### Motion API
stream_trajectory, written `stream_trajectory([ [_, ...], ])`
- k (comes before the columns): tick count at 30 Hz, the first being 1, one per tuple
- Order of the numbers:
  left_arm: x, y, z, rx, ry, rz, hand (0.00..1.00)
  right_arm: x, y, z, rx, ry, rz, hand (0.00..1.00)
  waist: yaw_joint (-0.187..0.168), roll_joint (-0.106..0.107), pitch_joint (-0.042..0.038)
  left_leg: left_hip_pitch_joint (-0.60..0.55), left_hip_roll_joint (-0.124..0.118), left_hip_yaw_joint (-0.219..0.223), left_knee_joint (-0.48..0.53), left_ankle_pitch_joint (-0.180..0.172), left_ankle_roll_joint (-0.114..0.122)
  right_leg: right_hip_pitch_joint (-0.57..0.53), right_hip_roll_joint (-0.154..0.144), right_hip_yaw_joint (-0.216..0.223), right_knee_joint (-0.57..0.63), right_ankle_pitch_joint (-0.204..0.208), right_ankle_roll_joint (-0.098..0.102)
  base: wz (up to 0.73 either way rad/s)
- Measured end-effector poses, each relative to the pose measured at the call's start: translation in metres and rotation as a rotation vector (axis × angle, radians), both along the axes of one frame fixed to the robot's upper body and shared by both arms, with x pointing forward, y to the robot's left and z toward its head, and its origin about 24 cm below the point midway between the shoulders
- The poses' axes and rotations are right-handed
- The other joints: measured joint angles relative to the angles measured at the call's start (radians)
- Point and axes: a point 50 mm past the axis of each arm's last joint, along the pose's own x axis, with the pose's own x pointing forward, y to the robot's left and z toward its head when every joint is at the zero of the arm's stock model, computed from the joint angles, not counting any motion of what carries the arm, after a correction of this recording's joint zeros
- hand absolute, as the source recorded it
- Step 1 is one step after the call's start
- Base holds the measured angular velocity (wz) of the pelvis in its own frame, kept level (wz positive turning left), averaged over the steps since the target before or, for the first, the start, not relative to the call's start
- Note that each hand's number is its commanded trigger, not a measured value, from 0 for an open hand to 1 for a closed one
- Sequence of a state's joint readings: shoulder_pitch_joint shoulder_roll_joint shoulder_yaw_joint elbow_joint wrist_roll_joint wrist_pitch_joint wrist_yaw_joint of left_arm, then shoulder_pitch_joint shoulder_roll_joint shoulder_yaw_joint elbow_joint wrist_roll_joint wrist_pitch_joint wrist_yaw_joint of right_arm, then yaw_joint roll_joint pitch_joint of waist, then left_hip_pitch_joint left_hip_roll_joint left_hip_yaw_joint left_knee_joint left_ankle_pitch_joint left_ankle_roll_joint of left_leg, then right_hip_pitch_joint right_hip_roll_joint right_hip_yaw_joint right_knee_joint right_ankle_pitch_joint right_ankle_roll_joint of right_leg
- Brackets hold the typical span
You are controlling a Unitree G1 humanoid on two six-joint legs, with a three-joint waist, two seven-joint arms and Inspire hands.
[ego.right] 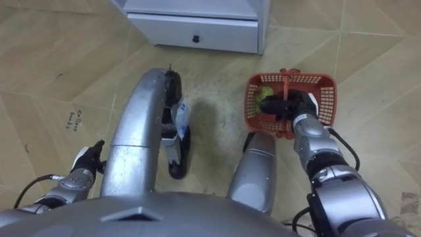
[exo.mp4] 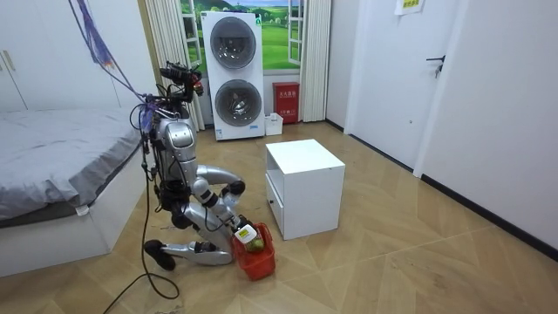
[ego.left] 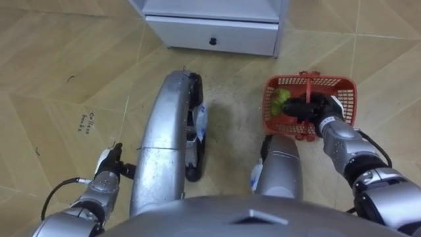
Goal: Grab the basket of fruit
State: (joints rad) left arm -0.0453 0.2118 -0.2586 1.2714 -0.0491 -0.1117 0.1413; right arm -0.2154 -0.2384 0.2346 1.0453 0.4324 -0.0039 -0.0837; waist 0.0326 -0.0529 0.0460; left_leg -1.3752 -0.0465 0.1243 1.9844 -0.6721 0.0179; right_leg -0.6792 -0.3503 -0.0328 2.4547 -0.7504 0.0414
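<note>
Left eye view is showing the red fruit basket (ego.left: 346, 92) sitting on the floor (ego.left: 52, 66), just beside the robot's right knee and near the corner of a white cabinet (ego.left: 210, 33). A green fruit (ego.left: 281, 100) is lying inside it, in its left part. The right hand (ego.left: 309, 108) is reaching down over the middle of the basket. Its dark fingers are curling round the red handle (ego.left: 307, 83), so this hand is grasping it. The left hand (ego.left: 107, 162) is hanging low at the robot's left side, close to the floor; it is open. Room view is giving what the eye views are not giving: the robot is kneeling on the floor between a bed (exo.mp4: 52, 148) and the cabinet, the basket is standing on the floor by the cabinet's front, and two stacked washing machines (exo.mp4: 234, 74) are standing at the far wall.
</note>
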Motion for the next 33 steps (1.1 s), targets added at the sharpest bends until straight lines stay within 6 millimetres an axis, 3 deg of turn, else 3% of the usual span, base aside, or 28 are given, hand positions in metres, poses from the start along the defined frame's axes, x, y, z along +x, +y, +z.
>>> stream_trajectory([
  [14,0.020,-0.004,0.005,-0.007,-0.054,-0.019,0.00,-0.001,0.004,-0.002,-0.018,0.016,0.026,1.00,0.000,-0.002,0.0012,0.009,-0.007,-0.009,0.024,0.000,0.000,0.030,0.004,-0.009,0.001,0.000,0.000,0.00],
  [19,0.030,-0.006,0.008,-0.007,-0.077,-0.023,0.00,0.000,0.007,-0.002,-0.050,0.020,0.065,1.00,-0.002,-0.008,0.0045,0.006,-0.024,-0.020,0.032,-0.001,-0.002,0.038,0.005,-0.010,0.002,0.000,0.000,0.00],
  [21,0.032,-0.006,0.009,-0.008,-0.084,-0.025,0.00,0.002,0.008,-0.001,-0.060,0.016,0.071,1.00,-0.003,-0.016,0.0089,0.002,-0.041,-0.029,0.045,-0.001,-0.002,0.044,0.007,0.001,0.001,0.000,0.000,-0.11],
  [25,0.035,-0.006,0.010,-0.007,-0.095,-0.027,0.00,0.003,0.008,0.000,-0.076,0.011,0.070,1.00,-0.026,-0.024,0.0083,0.009,-0.085,-0.048,0.060,-0.001,-0.002,0.072,-0.003,0.005,-0.015,-0.003,0.006,0.00],
  [28,0.039,-0.006,0.011,-0.006,-0.105,-0.030,0.00,0.010,0.012,0.005,-0.097,-0.019,0.115,1.00,-0.049,-0.028,0.0079,0.023,-0.108,-0.060,0.070,-0.002,-0.001,0.102,0.007,0.013,-0.036,-0.011,0.015,0.00],
  [33,0.053,-0.007,0.016,0.001,-0.135,-0.041,0.00,0.026,0.019,0.018,-0.138,-0.080,0.191,1.00,-0.057,-0.022,0.0058,0.049,-0.098,-0.064,0.062,-0.002,0.002,0.098,0.077,0.068,-0.078,-0.019,0.008,-0.17],
])
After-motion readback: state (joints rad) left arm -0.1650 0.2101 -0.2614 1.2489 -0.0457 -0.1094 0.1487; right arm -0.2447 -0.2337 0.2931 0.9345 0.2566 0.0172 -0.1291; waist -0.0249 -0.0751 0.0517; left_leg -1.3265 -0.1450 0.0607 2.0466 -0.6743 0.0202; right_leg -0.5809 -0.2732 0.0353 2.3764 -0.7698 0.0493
